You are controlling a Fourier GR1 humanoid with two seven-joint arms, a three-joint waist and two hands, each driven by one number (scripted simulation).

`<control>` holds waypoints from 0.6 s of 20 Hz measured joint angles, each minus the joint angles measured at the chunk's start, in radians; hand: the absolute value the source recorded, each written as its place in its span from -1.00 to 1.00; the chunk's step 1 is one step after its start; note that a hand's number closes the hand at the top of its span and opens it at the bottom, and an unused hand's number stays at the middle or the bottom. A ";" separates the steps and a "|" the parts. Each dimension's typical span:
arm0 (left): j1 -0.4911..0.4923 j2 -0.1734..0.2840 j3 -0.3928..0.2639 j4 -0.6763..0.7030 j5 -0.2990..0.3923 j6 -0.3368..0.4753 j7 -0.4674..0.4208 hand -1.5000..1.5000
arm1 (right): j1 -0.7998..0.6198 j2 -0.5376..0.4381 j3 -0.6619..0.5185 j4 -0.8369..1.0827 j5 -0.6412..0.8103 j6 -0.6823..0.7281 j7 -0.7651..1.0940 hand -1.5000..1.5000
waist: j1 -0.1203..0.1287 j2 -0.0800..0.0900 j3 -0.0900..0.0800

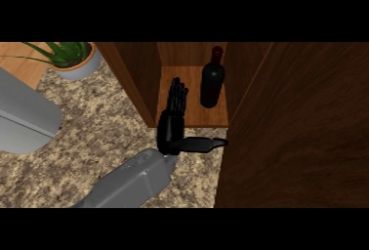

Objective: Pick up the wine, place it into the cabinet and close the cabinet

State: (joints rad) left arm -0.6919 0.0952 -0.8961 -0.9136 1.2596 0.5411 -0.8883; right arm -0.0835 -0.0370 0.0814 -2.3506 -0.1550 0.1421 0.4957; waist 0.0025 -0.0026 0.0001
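The wine bottle (213,80) stood upright inside the cabinet (137,83), on its wooden shelf (216,117), with its neck toward twelve o'clock. Only one hand (173,114) showed. It lay at about eight o'clock from the bottle, just beside it and not touching. Its fingers (176,93) were straight and close together, reaching over the shelf's front edge toward twelve o'clock, and its thumb (205,143) stuck out toward three o'clock, just in front of the shelf. The hand was open and held nothing. Its grey forearm (133,180) came up from about seven o'clock, at the lower edge of the view.

The cabinet stood on a speckled stone worktop (86,127), which filled the left half of the view. The open cabinet door (296,127), a broad brown wooden panel, took up the whole right side from one o'clock to five o'clock. At eleven o'clock a green plant (61,51) sat in a pale pot (83,68), beside a strip of light wood (18,61). At nine o'clock lay a rounded grey shape (22,117), cut off by the left edge and hard to identify.

The forearm entered from the left of the view, but I could not tell for certain which hand it was. The other hand did not show. The cabinet's top was cut off at twelve o'clock.
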 measured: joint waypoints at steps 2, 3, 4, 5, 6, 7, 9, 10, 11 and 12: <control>0.040 0.045 -0.016 -0.083 -0.030 0.001 0.024 -1.00 | 0.014 0.004 0.013 -0.012 0.014 -0.006 -0.004 -1.00 | 0.002 -0.001 0.000; 0.061 0.068 -0.018 -0.118 -0.046 -0.005 0.033 -1.00 | 0.010 0.005 0.016 -0.014 0.017 -0.011 0.005 -1.00 | 0.002 -0.001 0.000; 0.069 0.086 -0.011 -0.148 -0.060 -0.004 0.050 -1.00 | 0.017 0.003 0.015 -0.026 0.018 -0.009 0.003 -1.00 | 0.002 -0.001 0.000; 0.093 0.114 -0.020 -0.205 -0.073 0.000 0.058 -1.00 | 0.020 0.001 0.012 -0.030 0.026 -0.010 0.000 -1.00 | 0.004 -0.002 0.000; 0.117 0.135 -0.024 -0.246 -0.090 0.003 0.063 -1.00 | 0.017 -0.007 -0.003 -0.036 0.018 -0.007 0.003 -1.00 | 0.004 -0.002 0.000; 0.132 0.156 -0.027 -0.299 -0.104 0.016 0.080 -1.00 | 0.019 -0.010 -0.008 -0.037 0.018 -0.006 0.001 -1.00 | 0.005 -0.002 0.000; 0.178 0.188 -0.034 -0.368 -0.140 0.019 0.090 -1.00 | 0.016 -0.019 -0.019 -0.039 0.009 0.001 0.002 -1.00 | 0.004 -0.001 0.000; 0.191 0.214 -0.033 -0.415 -0.153 0.029 0.111 -1.00 | 0.023 -0.017 -0.019 -0.037 0.004 0.005 -0.005 -1.00 | 0.004 -0.001 0.000; 0.207 0.246 -0.031 -0.455 -0.161 0.021 0.124 -1.00 | 0.041 -0.021 -0.019 -0.041 -0.015 0.020 -0.010 1.00 | 0.004 -0.001 0.000; 0.232 0.266 -0.032 -0.474 -0.170 0.004 0.119 -1.00 | 0.051 -0.034 -0.023 -0.047 -0.037 0.039 -0.005 1.00 | 0.003 -0.001 0.001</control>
State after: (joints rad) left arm -0.4601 0.3608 -0.9283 -1.3876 1.0893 0.5453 -0.7692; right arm -0.0328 -0.0707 0.0586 -2.3979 -0.1924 0.1814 0.4906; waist 0.0059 -0.0037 0.0007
